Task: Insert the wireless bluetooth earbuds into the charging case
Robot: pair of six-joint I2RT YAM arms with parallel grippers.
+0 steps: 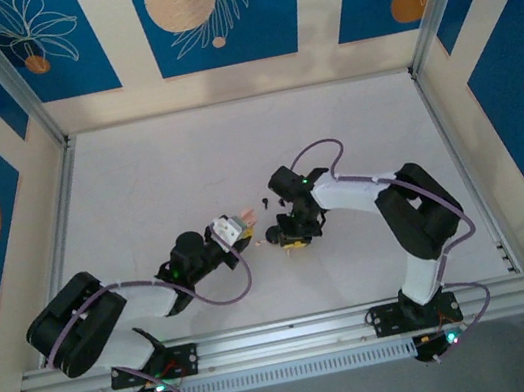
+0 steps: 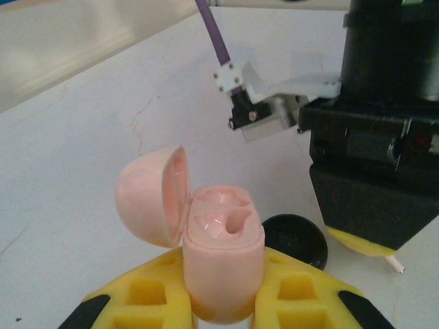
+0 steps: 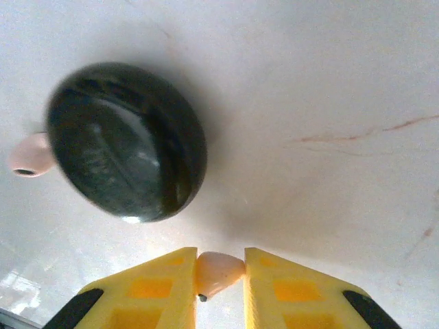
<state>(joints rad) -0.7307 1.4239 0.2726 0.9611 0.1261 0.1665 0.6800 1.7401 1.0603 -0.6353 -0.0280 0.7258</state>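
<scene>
- The left pincer [image 2: 223, 291] is clenched around the pink case [image 2: 223, 264]. Its yellow fingers [image 2: 147, 291] press on both sides of the case.
- The pink case stands upright and open. Its round lid [image 2: 151, 202] is tipped back to the left. You can see two hollows in its top.
- The right pincer [image 3: 221, 266] is grasping the first pink earbud [image 3: 216, 275]. The earbud sits tight between the two yellow fingers, with its round end poking out.
- From the left wrist, the right pincer hangs just to the right of the pink case, pointing down at the table [image 1: 184, 159]. A thin pale stem [image 2: 394, 264] sticks out under it.
- The black case [image 3: 127, 140] lies shut on the white table. From above it is between the two pincers, and it is just beside the pink case.
- The second pink earbud [image 3: 31, 156] lies on the table at the edge of the black case. I cannot tell if they touch.
- A tiny black thing [image 1: 265, 201] lies on the table a little way past the black case. It is too small to tell what it is.
</scene>
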